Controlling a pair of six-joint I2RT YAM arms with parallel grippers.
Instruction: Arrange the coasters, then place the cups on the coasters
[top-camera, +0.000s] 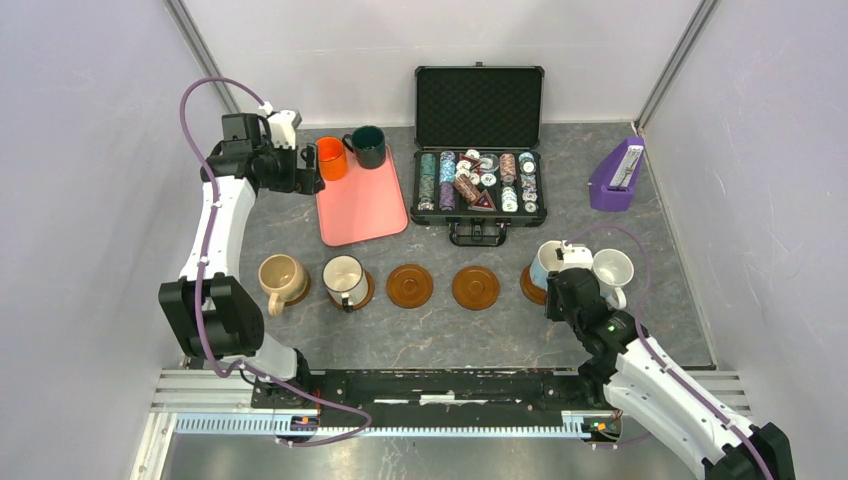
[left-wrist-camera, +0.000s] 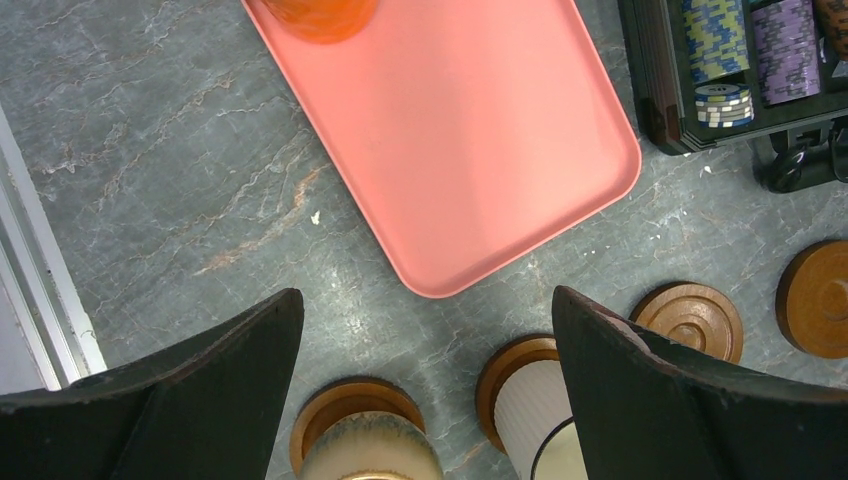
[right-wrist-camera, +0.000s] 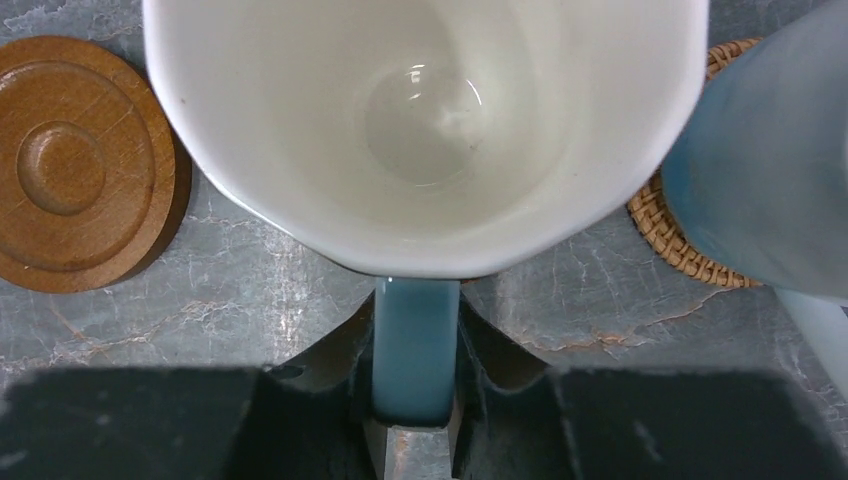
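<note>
Light blue mug (right-wrist-camera: 420, 130) handle clamped between right pincer (right-wrist-camera: 415, 350) jaws.

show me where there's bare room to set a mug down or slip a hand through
Free: the two empty brown coasters mid-row, the near half of the pink tray, and the bare table in front of that row. Crowded: the right end, where the light blue mug, white mug and right hand bunch together.

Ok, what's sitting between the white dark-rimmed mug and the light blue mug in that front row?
Two brown wooden coasters, side by side, neither with a cup on it. The top view shows this plainly.
</note>
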